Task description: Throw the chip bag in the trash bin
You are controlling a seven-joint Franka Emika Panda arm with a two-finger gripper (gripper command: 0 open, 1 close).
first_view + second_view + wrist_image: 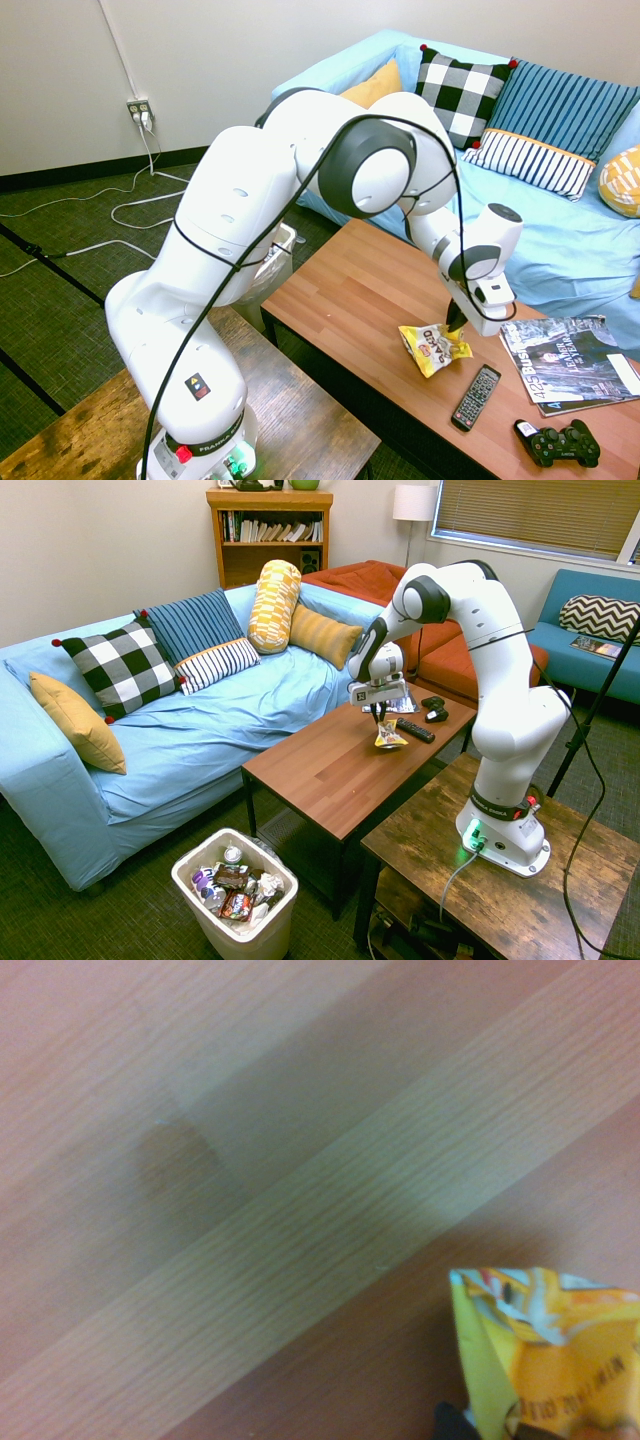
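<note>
Bag in the fingers, bin waiting on the floor

Nearest the wrist camera, the bag [575,1360] shows its yellow, printed side. It is at the table [340,290], near the remote [476,397]. The gripper [380,718] points down, its fingers narrow, with the bag's edge between them; how firm the pinch is, I cannot tell. Taking a crumpled edge makes sense: it gives thin jaws something to close on and should let the rest hang free over the bin [282,900], which stands beyond the table's end, presumably so that a simple drop will do.

In the first exterior view the lettered face is turned up and outward. The pinched side lies towards the magazines [570,358]; a loose corner points away from them, roughly across the tabletop. Crumpling makes the long axis uncertain, but it seems to slant from fingers to that corner.
</note>
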